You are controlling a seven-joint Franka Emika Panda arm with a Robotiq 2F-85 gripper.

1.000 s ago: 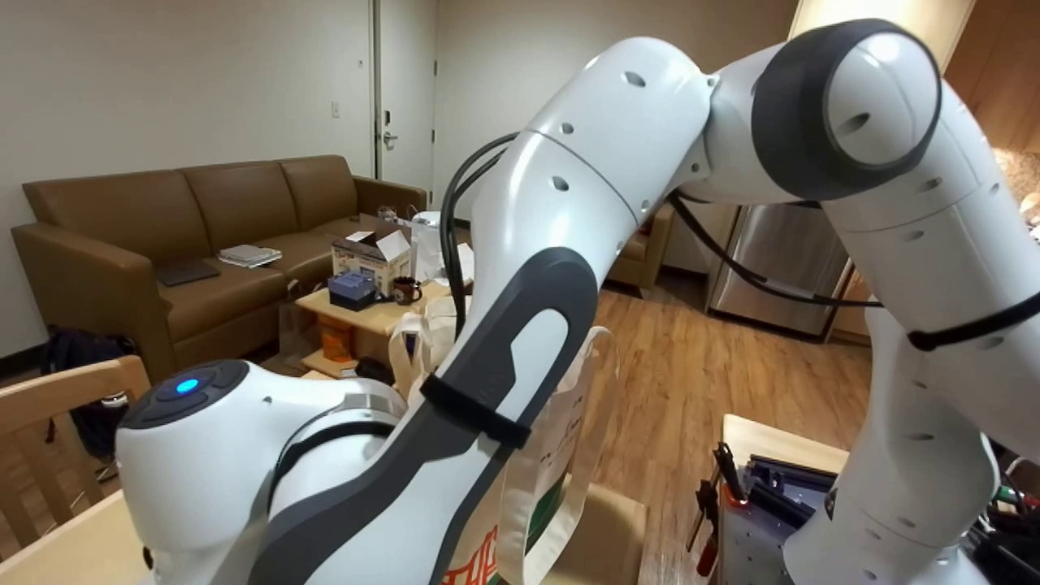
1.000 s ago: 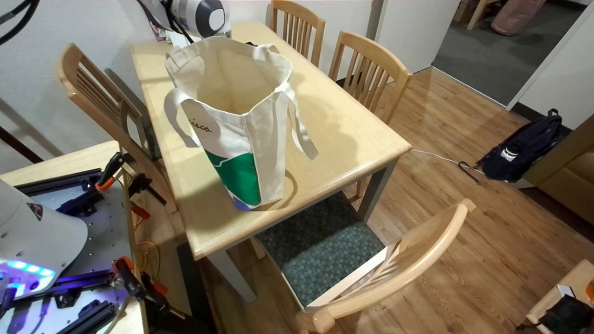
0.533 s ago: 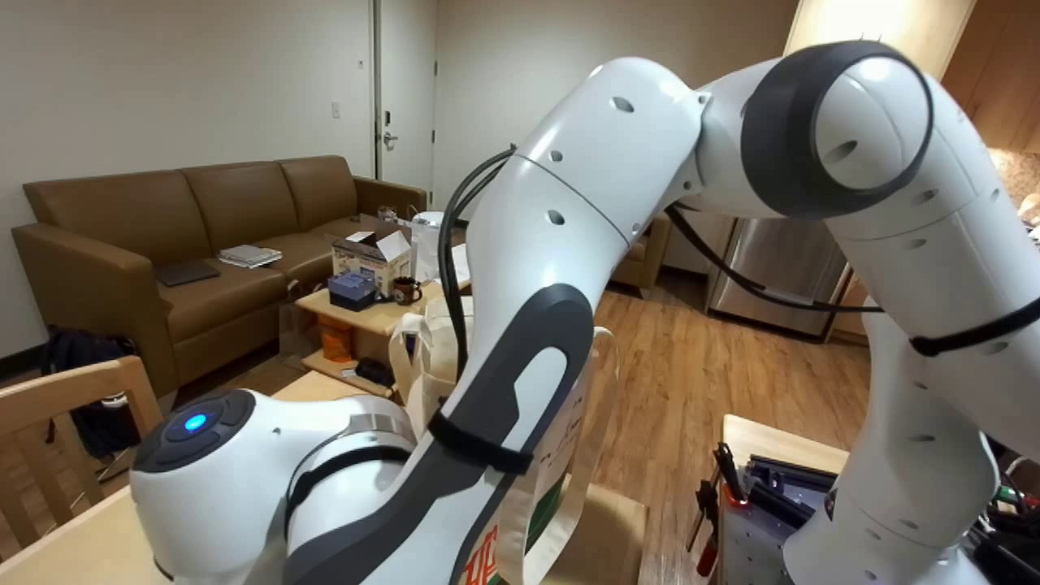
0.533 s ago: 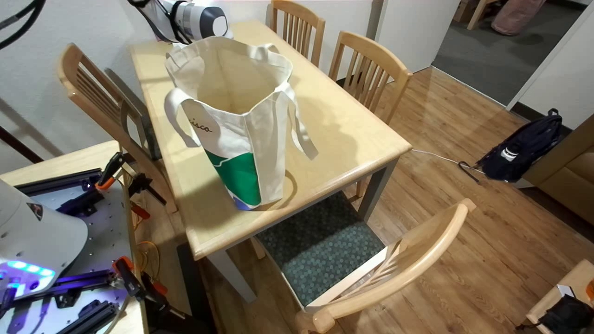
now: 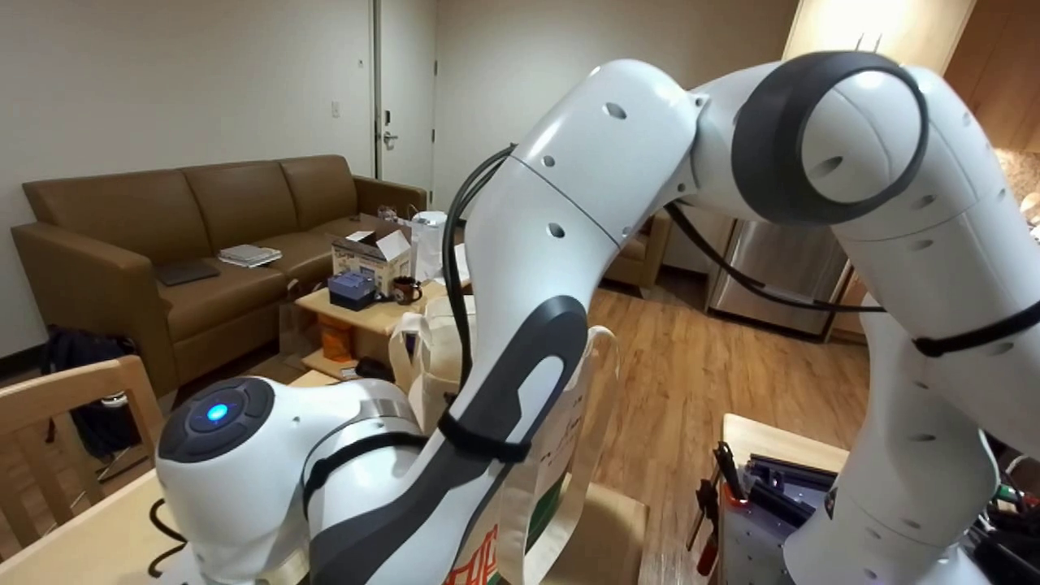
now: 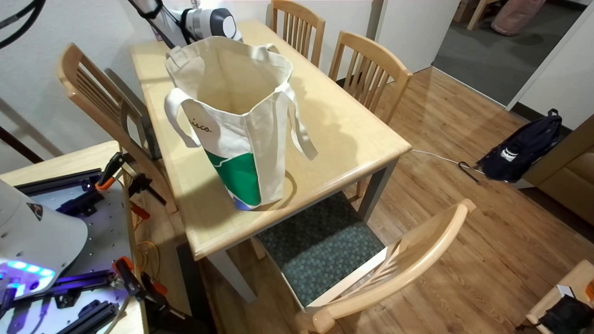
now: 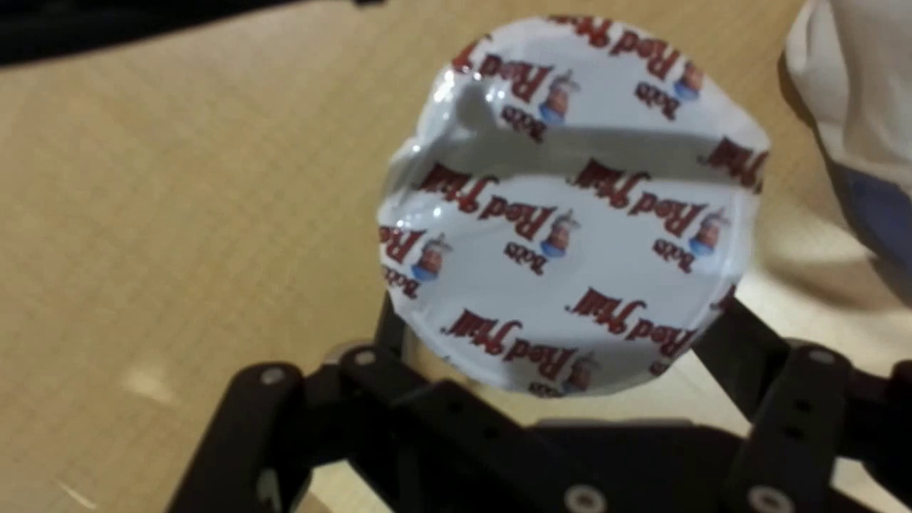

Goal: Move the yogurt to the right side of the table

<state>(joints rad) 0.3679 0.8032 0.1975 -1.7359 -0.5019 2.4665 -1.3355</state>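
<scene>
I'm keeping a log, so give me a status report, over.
Black two-finger gripper straddling round, white-lidded, red-lettered cup; grip hidden. Lifted or resting: can't tell. Tall cream canvas tote bag standing nearby, possible obstacle.

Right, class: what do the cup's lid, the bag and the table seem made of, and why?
Lid: glossy, likely foil or plastic film; its edge glints and puckers.
Bag: matte fabric, probably canvas; the straps droop softly.
Table: smooth, satiny wood or laminate; the pale tan sheen fits either.
</scene>
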